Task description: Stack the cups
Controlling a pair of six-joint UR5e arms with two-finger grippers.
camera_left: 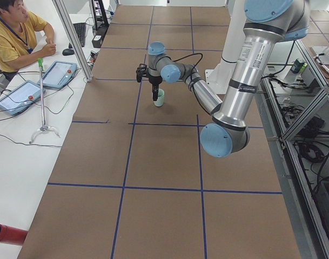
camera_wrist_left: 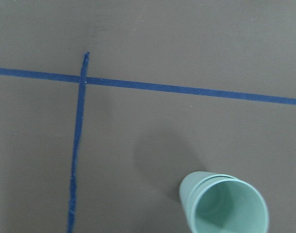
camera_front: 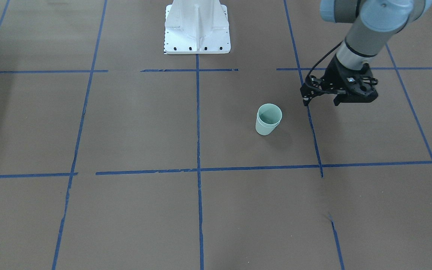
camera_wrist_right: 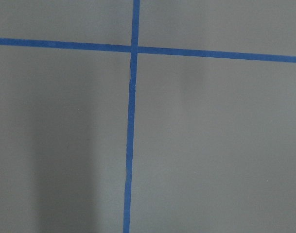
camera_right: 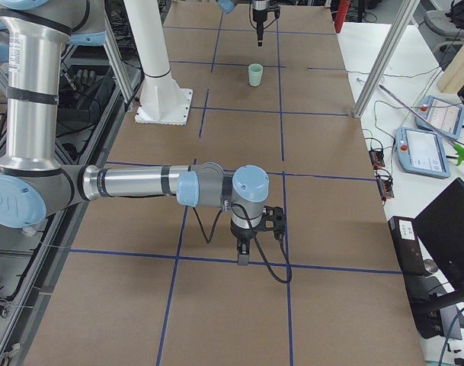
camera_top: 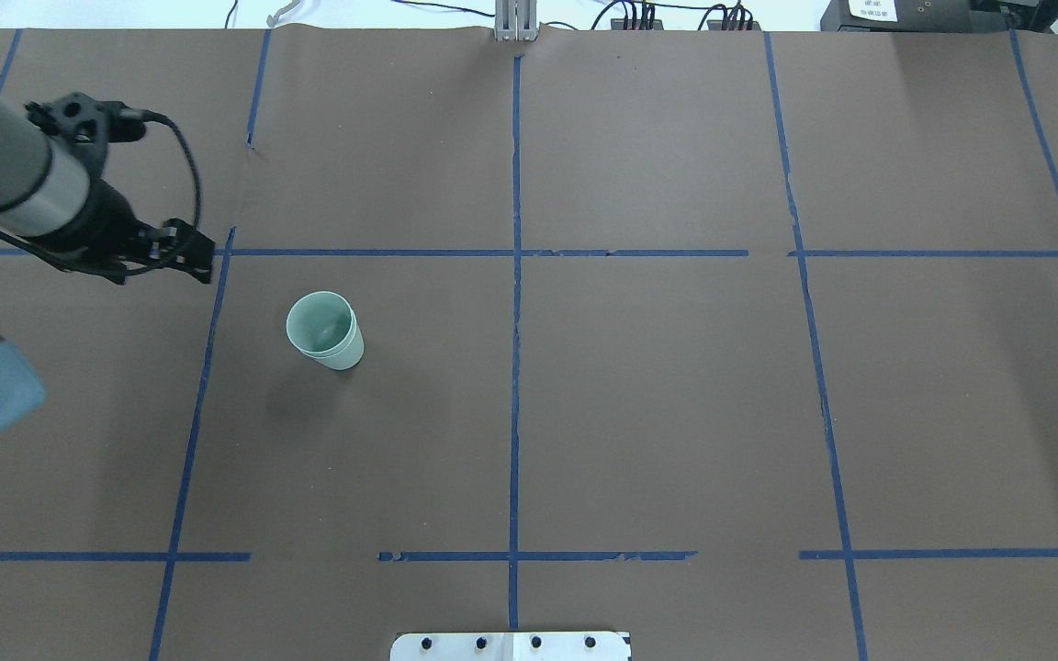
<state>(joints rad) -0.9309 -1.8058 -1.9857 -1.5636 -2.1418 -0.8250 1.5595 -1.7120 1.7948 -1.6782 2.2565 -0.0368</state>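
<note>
The two pale mint-green cups [camera_front: 267,120] stand nested one inside the other, upright on the brown table; they also show in the overhead view [camera_top: 325,330] and at the lower right of the left wrist view [camera_wrist_left: 225,206]. My left gripper [camera_front: 306,100] hangs above the table beside the stack, apart from it, fingers open and empty; in the overhead view the left gripper [camera_top: 206,262] is left of the cups. My right gripper [camera_right: 243,258] shows only in the exterior right view, far from the cups; I cannot tell whether it is open or shut.
Blue tape lines [camera_top: 515,275] divide the brown table into squares. The robot's white base [camera_front: 197,28] stands at the table's edge. An operator [camera_left: 13,40] sits beside the table with tablets [camera_left: 56,73] and a tool stand.
</note>
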